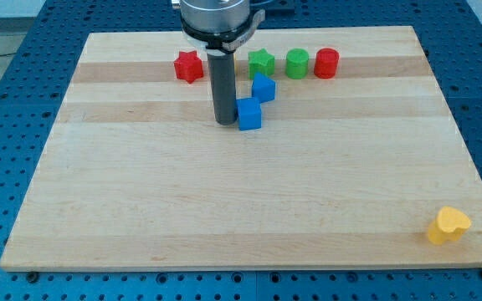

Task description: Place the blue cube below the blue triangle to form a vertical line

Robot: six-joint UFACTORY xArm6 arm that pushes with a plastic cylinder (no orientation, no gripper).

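Observation:
The blue cube point(248, 114) lies on the wooden board point(241, 209) near the view's top middle. The blue triangle point(263, 87) sits just above it and a little to the view's right, touching it or nearly so. My tip point(226, 123) rests on the board right against the cube's left side. The rod rises straight up from there to the arm's head at the view's top.
A row lies along the view's top: a red star point(188, 66), a green star point(261, 62), a green cylinder point(297, 63) and a red cylinder point(326, 63). A yellow heart point(448, 225) lies at the bottom right corner.

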